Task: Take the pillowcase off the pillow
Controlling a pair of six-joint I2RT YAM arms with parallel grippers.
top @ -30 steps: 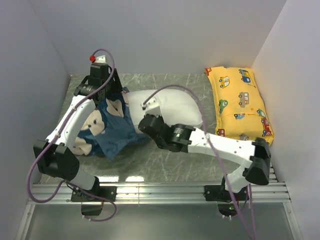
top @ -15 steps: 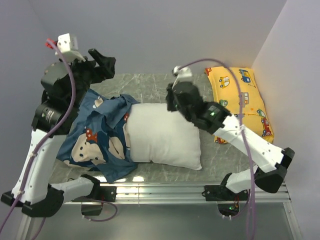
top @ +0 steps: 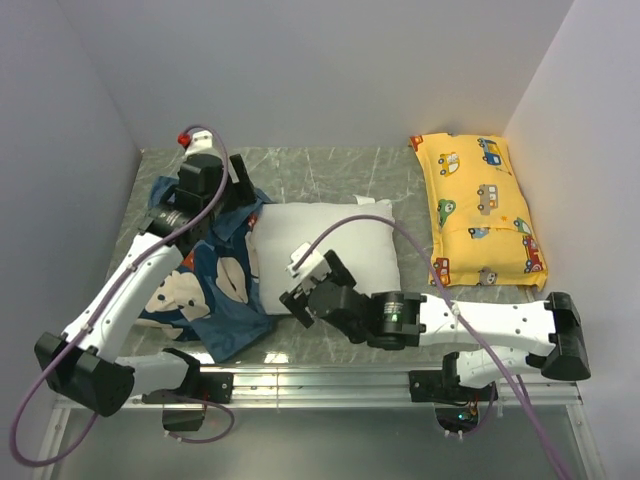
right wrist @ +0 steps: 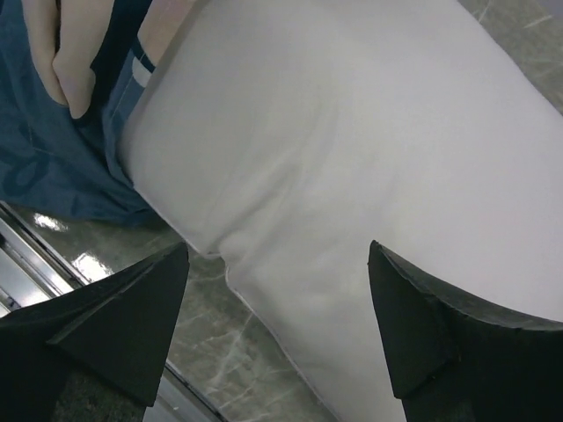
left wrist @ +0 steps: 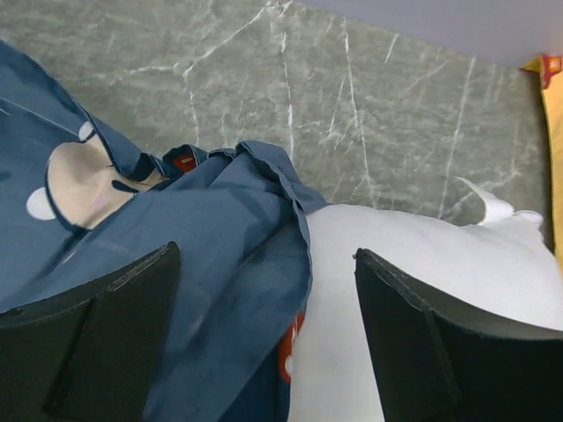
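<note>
The white pillow [top: 335, 255] lies flat mid-table, mostly bare. The dark blue pillowcase [top: 215, 305] with cream bear faces is bunched at its left end, its hem [left wrist: 264, 167] lapping over the pillow's [left wrist: 422, 290] far-left edge. My left gripper [top: 240, 195] hovers open over that hem, with fabric and pillow below its spread fingers [left wrist: 266, 255]. My right gripper [top: 295, 305] is open just above the pillow's [right wrist: 352, 132] near-left corner [right wrist: 279, 246], holding nothing. The pillowcase [right wrist: 62, 167] shows at that view's upper left.
A yellow vehicle-print pillow [top: 485, 210] lies along the right wall; its edge shows in the left wrist view [left wrist: 552, 132]. White walls close in the left, back and right. A metal rail [top: 330, 382] runs along the near edge of the marble tabletop [top: 330, 170].
The right gripper let go of the pillow, which dropped flat. Both arms swung up, then came down again: the left to the pillowcase hem, the right to the pillow's near-left corner.
</note>
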